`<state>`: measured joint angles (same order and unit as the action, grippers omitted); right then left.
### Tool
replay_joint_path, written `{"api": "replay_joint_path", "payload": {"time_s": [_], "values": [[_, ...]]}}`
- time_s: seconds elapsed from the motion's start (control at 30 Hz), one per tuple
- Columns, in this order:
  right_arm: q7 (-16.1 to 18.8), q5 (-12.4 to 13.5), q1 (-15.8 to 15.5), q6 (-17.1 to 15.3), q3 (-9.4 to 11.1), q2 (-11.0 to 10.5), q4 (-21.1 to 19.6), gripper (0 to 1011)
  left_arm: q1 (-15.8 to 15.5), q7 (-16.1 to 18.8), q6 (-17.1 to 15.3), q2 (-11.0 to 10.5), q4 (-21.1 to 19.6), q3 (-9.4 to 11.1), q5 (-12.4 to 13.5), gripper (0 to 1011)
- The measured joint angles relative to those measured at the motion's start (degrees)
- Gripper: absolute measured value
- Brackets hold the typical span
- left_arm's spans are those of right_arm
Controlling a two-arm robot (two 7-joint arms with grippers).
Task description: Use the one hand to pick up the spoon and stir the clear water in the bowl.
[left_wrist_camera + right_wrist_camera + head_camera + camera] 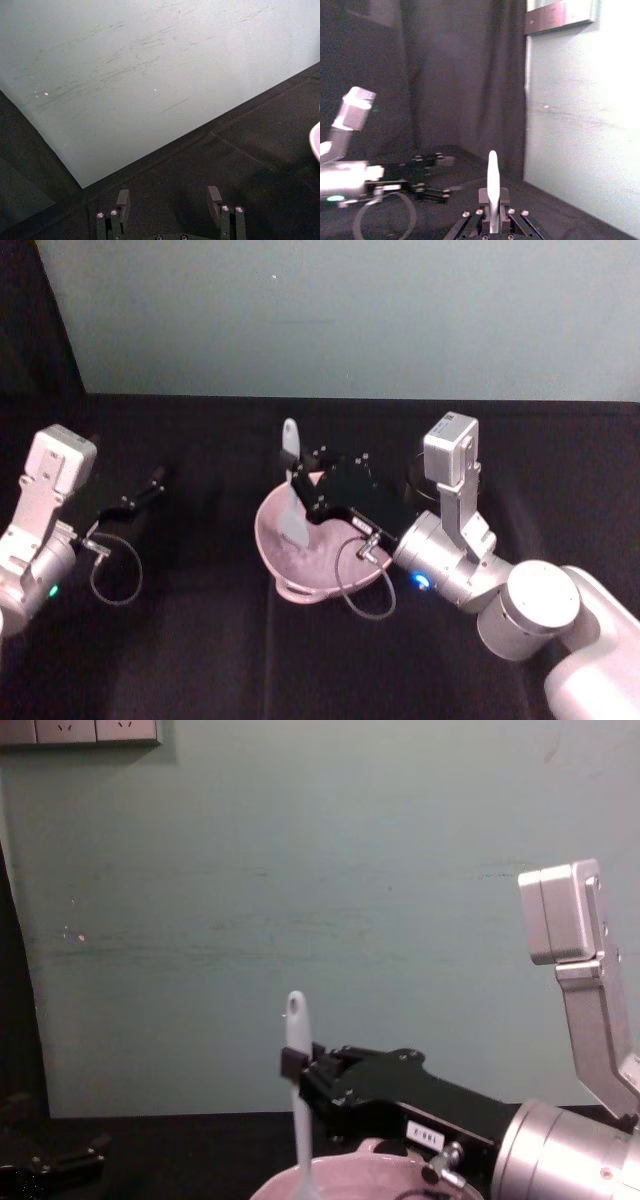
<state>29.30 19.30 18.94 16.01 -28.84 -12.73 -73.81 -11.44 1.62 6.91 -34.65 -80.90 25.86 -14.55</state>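
Spoon [293, 522], long and white, stands nearly upright with its broad scoop down inside the pale pink bowl [268, 532] and its slim handle pointing up, the small hole at the tip showing above the fingers that hold it. The right gripper [298, 480], black and angular on a silver wrist, reaches in from the right over the bowl and is clamped on the spoon's handle, one finger on each side. In the chest view the spoon [297, 1105] rises straight up from the pink rim of the bowl [345, 1172], with the right gripper [293, 1065] pinching it below the tip. The right wrist view looks across the handle [492, 175], which sits squeezed between the two closed fingers. The bowl sits near the middle of a black cloth-covered table [200, 640], before a pale green wall [350, 310]. Whether the bowl holds water cannot be made out. The left gripper [155, 480] hovers over the table well to the left of the bowl, fingers [122, 200] spread apart and holding nothing.
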Motion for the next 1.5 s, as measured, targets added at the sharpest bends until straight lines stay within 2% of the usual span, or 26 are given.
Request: {"api": "replay_joint_path", "payload": {"time_s": [0.1, 0.23, 0.33, 0.47, 0.57, 0.6, 0.7, 0.73, 0.87, 1.07, 1.3, 1.5], "values": [[-1.7, -1.8, 1.0, 2.3, 0.9, 0.8, 2.4, 110, 0.0, 0.0, 0.0, 0.0, 0.0, 0.0, 0.0, 1011], [-2.6, -3.5, 1.5, 4.2, 1.9, 0.7, 3.7, 110, 0.0, 0.0, 0.0, 0.0, 0.0, 0.0, 0.0, 1012], [-2.5, -4.0, 1.3, 4.6, 2.8, -0.2, 3.6, 110, 0.0, 0.0, 0.0, 0.0, 0.0, 0.0, 0.0, 1011], [-1.1, -3.7, 0.0, 3.5, 3.9, -2.1, 1.1, 111, 0.0, 0.0, 0.0, 0.0, 0.0, 0.0, 0.0, 1011], [1.1, -2.0, -1.8, 1.3, 4.4, -4.1, -2.4, 110, 0.0, 0.0, 0.0, 0.0, 0.0, 0.0, 0.0, 1011], [2.4, -0.7, -3.0, -0.2, 4.6, -5.3, -4.5, 110, 0.0, 0.0, 0.0, 0.0, 0.0, 0.0, 0.0, 1011], [4.1, 1.2, -4.4, -2.3, 4.7, -6.8, -7.3, 110, 0.0, 0.0, 0.0, 0.0, 0.0, 0.0, 0.0, 1011], [5.0, 2.6, -5.3, -3.7, 4.6, -7.6, -9.2, 110, 0.0, 0.0, 0.0, 0.0, 0.0, 0.0, 0.0, 1011], [6.4, 5.6, -6.9, -7.1, 4.0, -8.8, -12.5, 110, 0.0, 0.0, 0.0, 0.0, 0.0, 0.0, 0.0, 1011], [6.6, 8.0, -6.8, -9.1, 2.5, -8.0, -13.1, 110, 0.0, 0.0, 0.0, 0.0, 0.0, 0.0, 0.0, 1011], [5.2, 8.6, -3.3, -8.5, 0.8, -5.0, -8.5, 110, 0.0, 0.0, 0.0, 0.0, 0.0, 0.0, 0.0, 1011], [3.5, 8.2, 0.1, -7.4, 0.5, -2.6, -3.4, 110, 0.0, 0.0, 0.0, 0.0, 0.0, 0.0, 0.0, 1011]]}}
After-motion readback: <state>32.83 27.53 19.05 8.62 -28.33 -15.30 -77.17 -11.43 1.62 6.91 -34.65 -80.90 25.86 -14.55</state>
